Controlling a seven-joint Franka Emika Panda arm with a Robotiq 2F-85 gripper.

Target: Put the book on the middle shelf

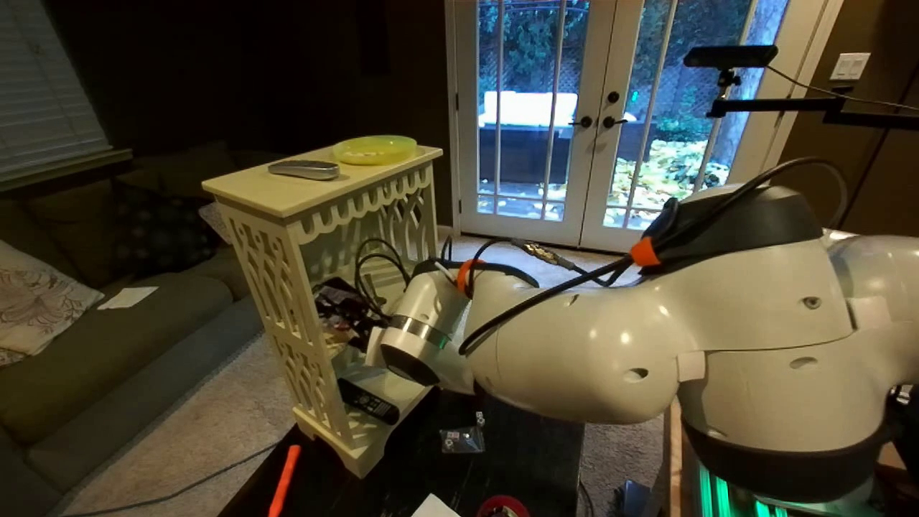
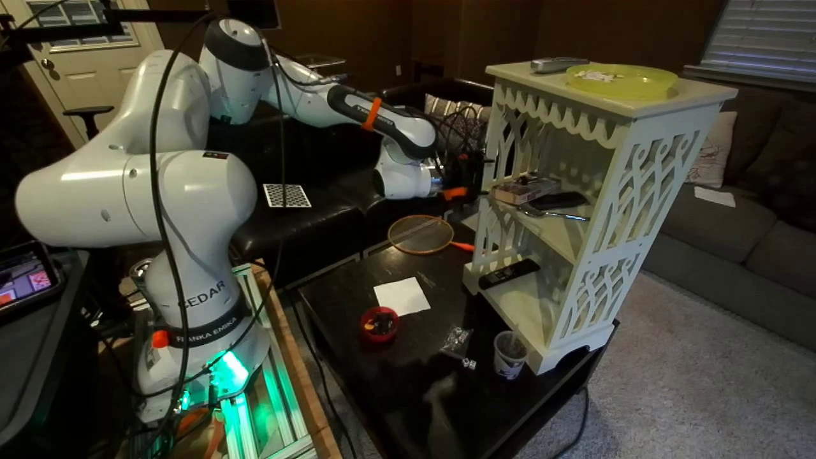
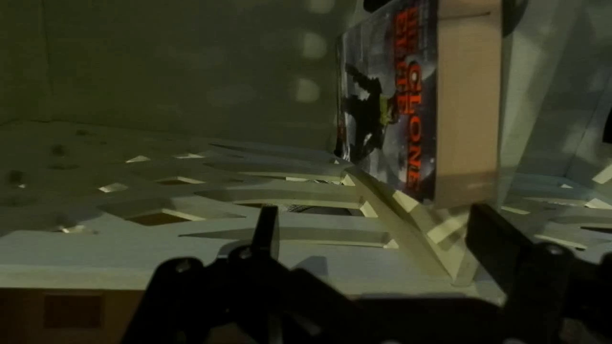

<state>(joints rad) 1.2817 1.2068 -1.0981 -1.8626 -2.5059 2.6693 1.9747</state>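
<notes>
The book (image 2: 524,190) lies flat on the middle shelf (image 2: 553,234) of the cream-white lattice rack, near one side panel. In the wrist view the book (image 3: 413,105) shows a dark cover with red letters, its pale page edge facing the camera. My gripper (image 3: 370,217) is open, with nothing between its fingers. The right finger is close below the book's near end; I cannot tell if it touches. In an exterior view my gripper (image 2: 484,177) is at the rack's open front beside the book. In an exterior view the arm's wrist hides most of the shelf (image 1: 384,287).
A dark object (image 2: 558,201) and a silver tool (image 2: 552,213) lie beside the book. A black remote (image 2: 509,274) is on the lowest board. A yellow-green dish (image 2: 628,81) and silver device (image 2: 556,64) sit on top. A cup (image 2: 510,363) stands near the rack's foot.
</notes>
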